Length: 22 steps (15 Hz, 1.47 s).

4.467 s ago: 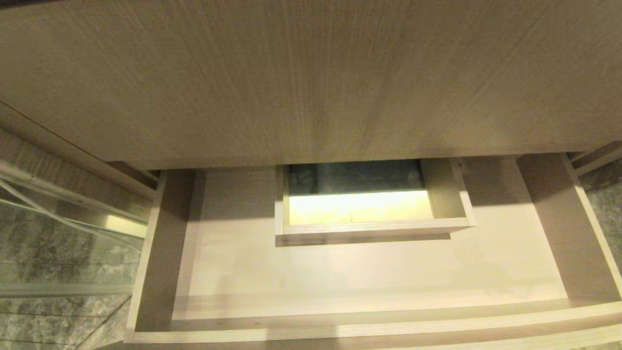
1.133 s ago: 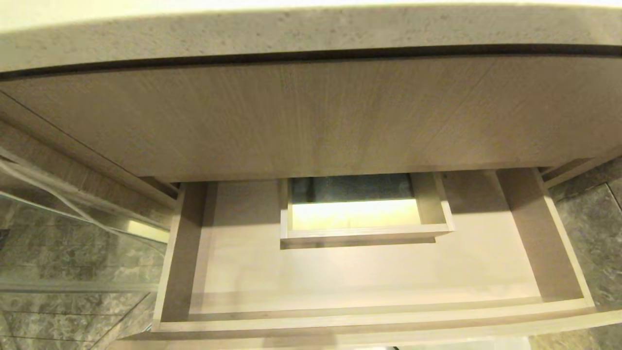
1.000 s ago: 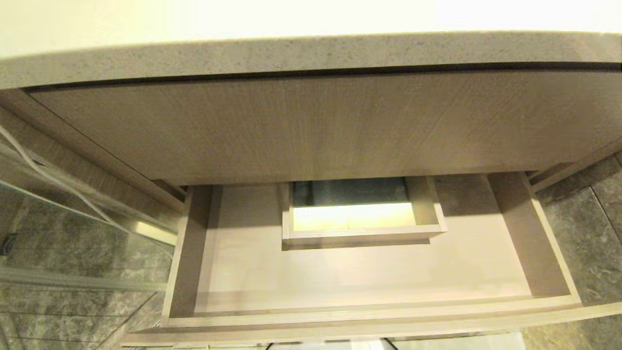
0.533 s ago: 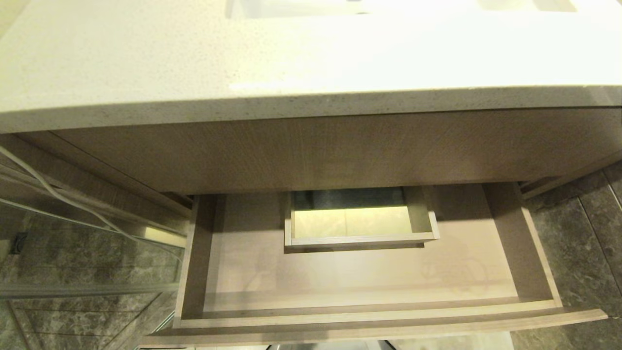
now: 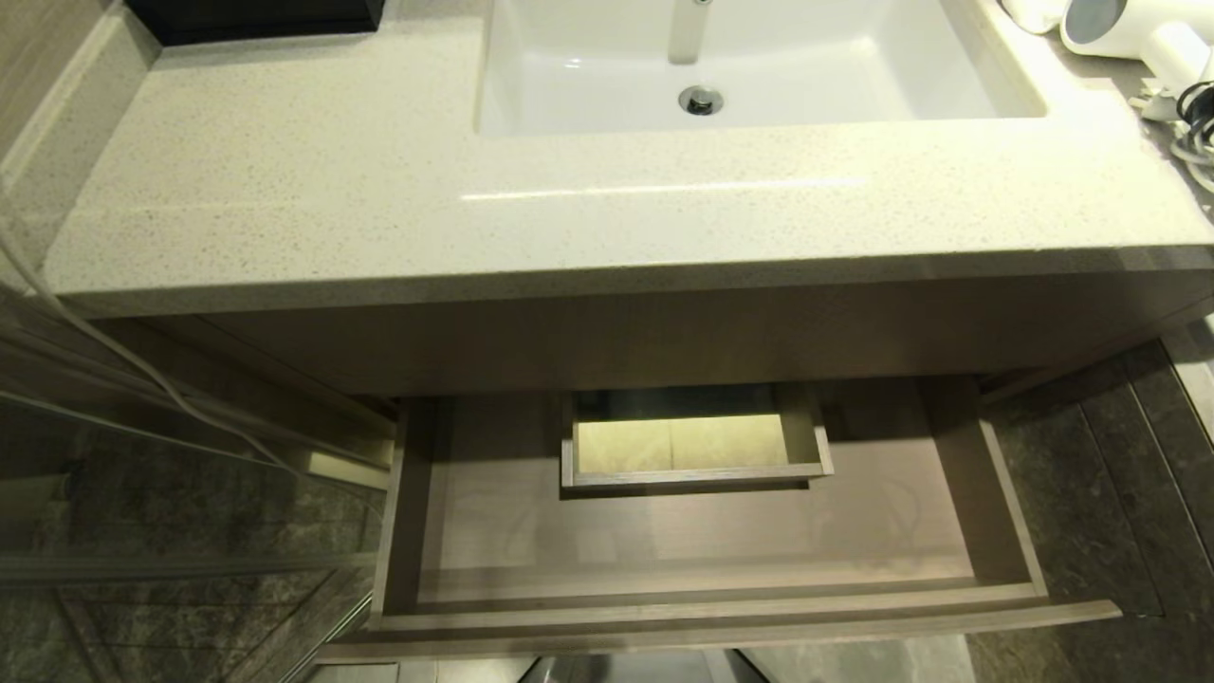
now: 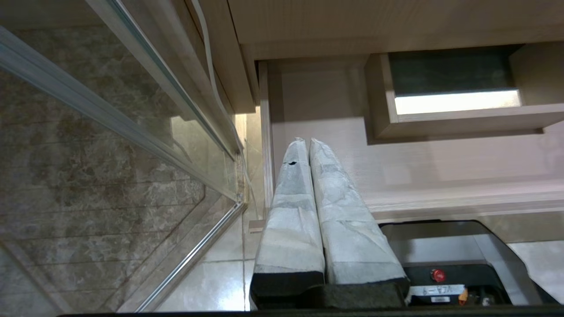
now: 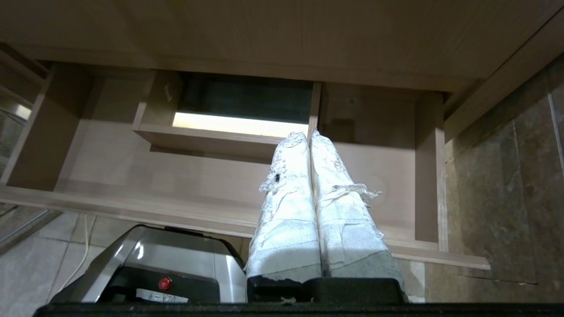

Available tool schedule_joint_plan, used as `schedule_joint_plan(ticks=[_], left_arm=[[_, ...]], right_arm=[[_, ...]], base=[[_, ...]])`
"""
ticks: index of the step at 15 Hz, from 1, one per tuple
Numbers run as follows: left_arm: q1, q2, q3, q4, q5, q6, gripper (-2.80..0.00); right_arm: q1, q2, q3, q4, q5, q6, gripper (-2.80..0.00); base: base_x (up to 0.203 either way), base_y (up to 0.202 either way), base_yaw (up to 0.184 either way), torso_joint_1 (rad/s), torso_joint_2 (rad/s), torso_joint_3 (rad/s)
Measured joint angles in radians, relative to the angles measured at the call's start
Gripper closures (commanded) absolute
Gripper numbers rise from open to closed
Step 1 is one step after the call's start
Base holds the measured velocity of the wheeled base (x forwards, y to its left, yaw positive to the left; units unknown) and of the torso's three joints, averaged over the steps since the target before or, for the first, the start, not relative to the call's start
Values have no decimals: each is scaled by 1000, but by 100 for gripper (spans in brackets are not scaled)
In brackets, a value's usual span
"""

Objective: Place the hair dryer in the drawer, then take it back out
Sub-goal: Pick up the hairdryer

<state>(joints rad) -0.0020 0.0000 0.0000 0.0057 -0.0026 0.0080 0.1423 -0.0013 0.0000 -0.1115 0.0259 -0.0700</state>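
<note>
- The drawer (image 5: 702, 531) stood pulled out below the bench (image 5: 379, 209), nothing lying in it.
- The dryer (image 5: 1129, 28) lay on the bench's far right corner (beside the sink (image 5: 759, 66)).
- The left tool (image 6: 307, 143) and right tool (image 7: 308, 136) were both clenched, grasping nothing, before the drawer.

white hair dryer (image 5: 1129, 28) on countertop corner; open wood-grain drawer (image 5: 702, 541) below
</note>
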Motion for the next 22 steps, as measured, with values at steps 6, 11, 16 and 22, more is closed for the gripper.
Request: schedule_joint_plan(ticks=[6,11,16,22], left_arm=[[0,0,0,0,1,0,0],[0,0,0,0,1,1,0],[0,0,0,0,0,3,0],[0,0,0,0,-1,5,0]], right_arm=[[0,0,0,0,-1,0,0],[0,0,0,0,0,0,0],[0,0,0,1,0,-3,0],[0,0,0,2,-2,0,0]], base=[[0,0,0,235,-443,-214],[0,0,0,179,-341,-160],[0,0,0,122,-219,-102],[0,0,0,0,0,0]])
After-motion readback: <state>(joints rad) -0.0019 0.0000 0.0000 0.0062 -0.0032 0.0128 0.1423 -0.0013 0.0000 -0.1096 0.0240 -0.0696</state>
